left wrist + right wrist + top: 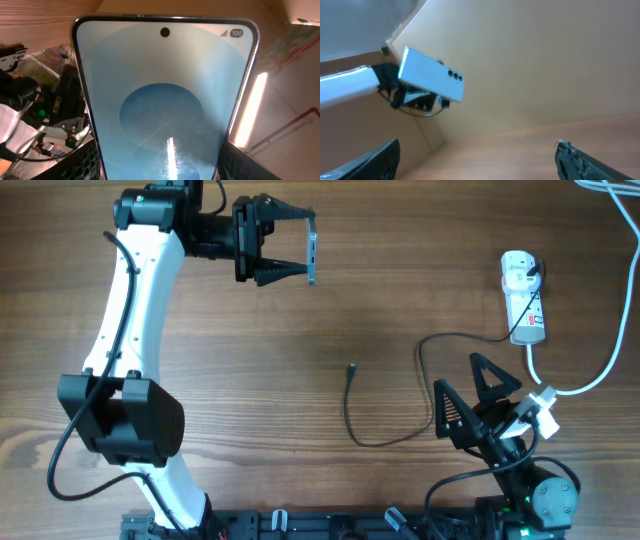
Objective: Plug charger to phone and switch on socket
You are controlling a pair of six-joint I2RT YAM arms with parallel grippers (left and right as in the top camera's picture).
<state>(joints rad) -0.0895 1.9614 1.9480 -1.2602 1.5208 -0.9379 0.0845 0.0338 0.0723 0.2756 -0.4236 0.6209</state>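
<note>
overhead, left claw point(307, 248) gripping phone point(313, 238), right claw point(456, 372) wide, empty

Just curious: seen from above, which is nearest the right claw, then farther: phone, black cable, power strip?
1. Black cable, curving just beside the right gripper.
2. Power strip, farther up the table.
3. Phone, far across, in the left gripper.

Held in the left gripper point(312, 250), the phone point(160, 100) runs off the bottom of the left wrist view, and the fingers point(82, 162) either side are cropped to dark corners. From overhead it shows edge-on only, screen hidden. Left of the right gripper point(456, 370), the charger point(380, 443) tip and, beyond its fingertips, the socket point(522, 298) switch are too small to read.
</note>
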